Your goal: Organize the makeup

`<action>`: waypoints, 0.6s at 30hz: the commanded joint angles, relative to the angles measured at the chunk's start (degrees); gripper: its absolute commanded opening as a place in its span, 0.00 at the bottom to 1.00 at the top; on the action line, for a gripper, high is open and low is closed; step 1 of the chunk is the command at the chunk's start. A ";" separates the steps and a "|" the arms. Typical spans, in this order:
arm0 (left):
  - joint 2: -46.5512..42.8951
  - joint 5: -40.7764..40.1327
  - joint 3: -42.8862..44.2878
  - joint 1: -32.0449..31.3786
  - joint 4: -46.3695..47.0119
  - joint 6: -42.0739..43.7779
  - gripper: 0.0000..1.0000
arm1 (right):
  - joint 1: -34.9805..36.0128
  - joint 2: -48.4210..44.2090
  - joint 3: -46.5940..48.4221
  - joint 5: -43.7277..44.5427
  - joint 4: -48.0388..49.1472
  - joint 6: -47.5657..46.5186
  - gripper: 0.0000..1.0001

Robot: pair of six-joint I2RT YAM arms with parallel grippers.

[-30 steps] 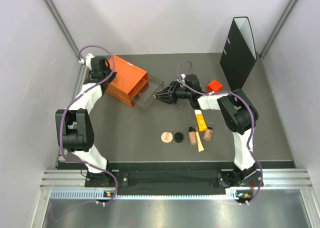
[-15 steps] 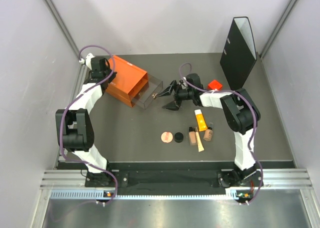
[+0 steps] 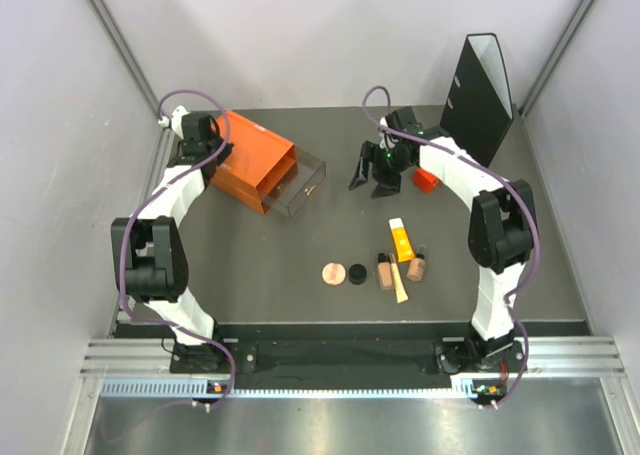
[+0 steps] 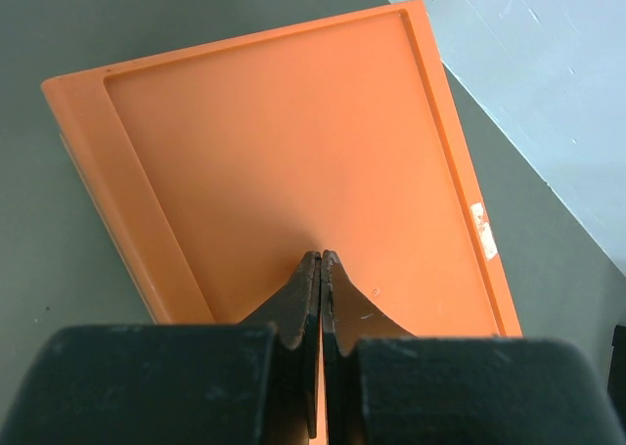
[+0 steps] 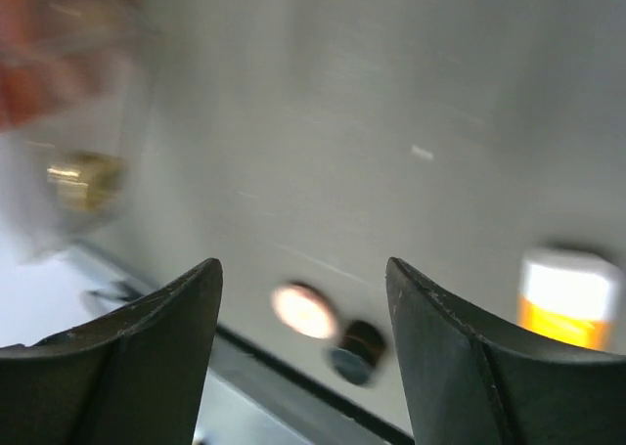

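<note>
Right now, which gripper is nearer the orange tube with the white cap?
Right. The right gripper hangs open just beyond the orange tube; the left gripper is shut over the orange drawer box, far off left.

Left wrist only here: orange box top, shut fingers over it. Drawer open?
Observer: Yes. The clear drawer is pulled out of the box, toward the right arm.
Operator: Right fingers?
Observer: The right fingers are open and empty, above the table between the drawer and a red cube.
Operator: Makeup?
Observer: The makeup lies clustered on the table nearer the arm bases, none of it in the drawer.
</note>
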 commanded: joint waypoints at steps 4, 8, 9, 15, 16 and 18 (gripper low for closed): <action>3.89 1.58 -2.11 -0.25 -7.84 1.10 0.00 | 0.20 -5.05 -7.37 22.40 -15.32 -15.02 0.66; 3.98 1.93 -2.28 -0.25 -7.84 1.27 0.00 | 0.64 -6.37 -11.32 25.75 -14.71 -15.47 0.66; 4.15 2.01 -2.37 -0.25 -7.84 1.27 0.00 | 0.72 -6.64 -12.55 27.32 -14.53 -15.47 0.67; 4.33 2.98 -2.72 -0.25 -7.14 1.19 0.00 | 1.43 -7.52 -17.20 31.46 -11.03 -15.03 0.68; 4.24 3.07 -2.81 -0.25 -7.05 1.10 0.00 | 1.52 -7.69 -17.74 31.82 -10.15 -14.86 0.68; 4.42 3.33 -2.90 -0.25 -6.88 1.01 0.00 | 1.52 -7.69 -19.06 32.52 -7.52 -14.77 0.68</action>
